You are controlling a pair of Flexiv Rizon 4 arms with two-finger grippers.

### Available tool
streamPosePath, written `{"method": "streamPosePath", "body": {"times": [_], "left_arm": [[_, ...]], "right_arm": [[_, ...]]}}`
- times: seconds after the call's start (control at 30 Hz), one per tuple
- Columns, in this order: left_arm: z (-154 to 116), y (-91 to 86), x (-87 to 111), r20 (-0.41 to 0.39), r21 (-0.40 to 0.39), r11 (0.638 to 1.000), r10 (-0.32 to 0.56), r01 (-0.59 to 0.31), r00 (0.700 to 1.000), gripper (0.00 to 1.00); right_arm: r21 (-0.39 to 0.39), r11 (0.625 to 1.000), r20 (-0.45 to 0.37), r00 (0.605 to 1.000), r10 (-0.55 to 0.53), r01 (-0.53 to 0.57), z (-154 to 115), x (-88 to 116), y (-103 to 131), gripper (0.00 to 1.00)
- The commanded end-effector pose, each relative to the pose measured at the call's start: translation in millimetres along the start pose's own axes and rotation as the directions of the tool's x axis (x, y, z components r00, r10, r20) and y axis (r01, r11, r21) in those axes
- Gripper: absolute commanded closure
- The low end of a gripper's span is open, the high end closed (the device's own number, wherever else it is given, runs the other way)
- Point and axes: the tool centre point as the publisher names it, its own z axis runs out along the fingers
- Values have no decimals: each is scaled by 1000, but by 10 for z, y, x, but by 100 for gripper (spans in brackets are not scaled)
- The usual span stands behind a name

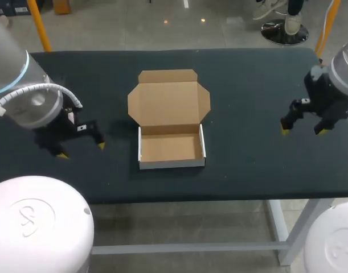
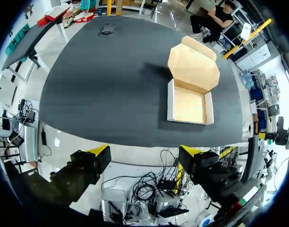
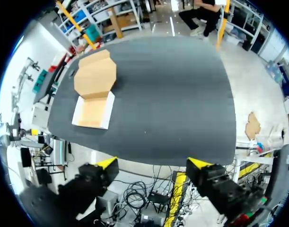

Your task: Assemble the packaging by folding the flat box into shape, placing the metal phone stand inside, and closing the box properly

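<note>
Dark cloth is covering the table (image 1: pixel 248 170), and an onlooker behind the robot is seeing the arms coming in from the two sides; the box (image 1: pixel 171 147) is sitting near the middle of the table, already folded into a shallow tray with white outer walls and brown cardboard inside; its lid (image 1: pixel 168 102) is leaning back open, raised off the cloth behind the tray, still joined along the rear wall, with its side flaps spreading out; nothing is lying inside the tray.

On the left, the left gripper (image 1: pixel 81 150) is hanging over the table, well apart from the box; its yellow fingers are standing wide apart and are holding nothing; in the left wrist view the same gripper (image 2: pixel 144 152) is showing its two tips far from each other, with the box (image 2: pixel 189 106) lying well ahead of it.

On the right, the right gripper (image 1: pixel 302 131) is hanging near the right edge, also well apart from the box; its fingers are spreading wide too, with nothing between them; in the right wrist view this gripper (image 3: pixel 153 163) is pointing across the cloth, and the box (image 3: pixel 91 109) is lying far ahead, off to one side.

At the far edge of the table, beyond the left gripper, a small dark thing (image 2: pixel 108 30) is lying flat; it is too small to tell what it is.
</note>
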Motion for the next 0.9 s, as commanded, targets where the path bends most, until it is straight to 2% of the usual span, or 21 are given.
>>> {"method": "streamPosePath", "body": {"times": [0.03, 0.47, 0.7, 0.73, 0.9], "left_arm": [[275, -268, 48, 36, -23, 1000, -13, 14, 999, 0], [745, -655, -334, 63, -31, 999, -15, 17, 998, 0], [950, -903, -564, 83, -75, 997, -19, 25, 996, 0], [984, -925, -579, 83, -102, 994, -23, 31, 996, 0], [984, -925, -579, 83, -102, 994, -23, 31, 996, 0]], "right_arm": [[7, 1000, 1, 1000, 0, 0, -17, 8, 9, 0], [7, 1000, 1, 1000, 0, 0, -17, 8, 9, 0], [7, 1000, 1, 1000, 0, 0, -17, 8, 9, 0], [7, 1000, 1, 1000, 0, 0, -17, 8, 9, 0], [7, 1000, 1, 1000, 0, 0, -17, 8, 9, 0]]}}
